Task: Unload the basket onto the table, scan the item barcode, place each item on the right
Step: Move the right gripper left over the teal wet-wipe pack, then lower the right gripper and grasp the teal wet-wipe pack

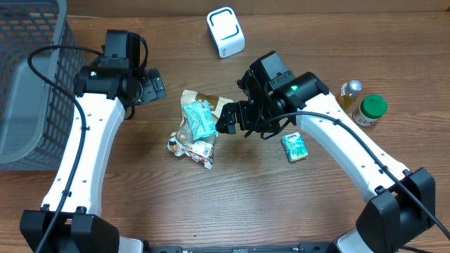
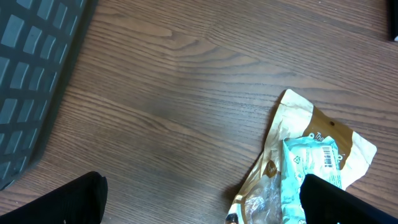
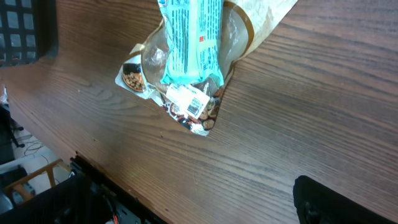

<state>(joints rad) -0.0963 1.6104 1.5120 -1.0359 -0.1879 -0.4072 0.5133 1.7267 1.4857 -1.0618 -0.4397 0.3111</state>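
A teal packet (image 1: pixel 200 119) with a printed barcode lies on top of a crumpled tan and clear snack bag (image 1: pixel 190 144) at the table's middle. The left wrist view shows that packet (image 2: pixel 314 167) and bag (image 2: pixel 292 118) at lower right, just ahead of one fingertip. My left gripper (image 1: pixel 156 86) is open, left of the pile, with bare wood between its fingers (image 2: pixel 71 200). My right gripper (image 1: pixel 226 117) is open at the pile's right edge and holds nothing. The right wrist view has the packet (image 3: pixel 193 37) and bag (image 3: pixel 186 109) at the top. A white scanner (image 1: pixel 225 32) stands at the back.
A grey mesh basket (image 1: pixel 28 84) fills the left side. A small teal box (image 1: pixel 294 147) lies under the right arm. A yellow bottle (image 1: pixel 349 91) and a green-capped jar (image 1: pixel 370 109) stand at far right. The table's front edge (image 3: pixel 99 171) shows in the right wrist view.
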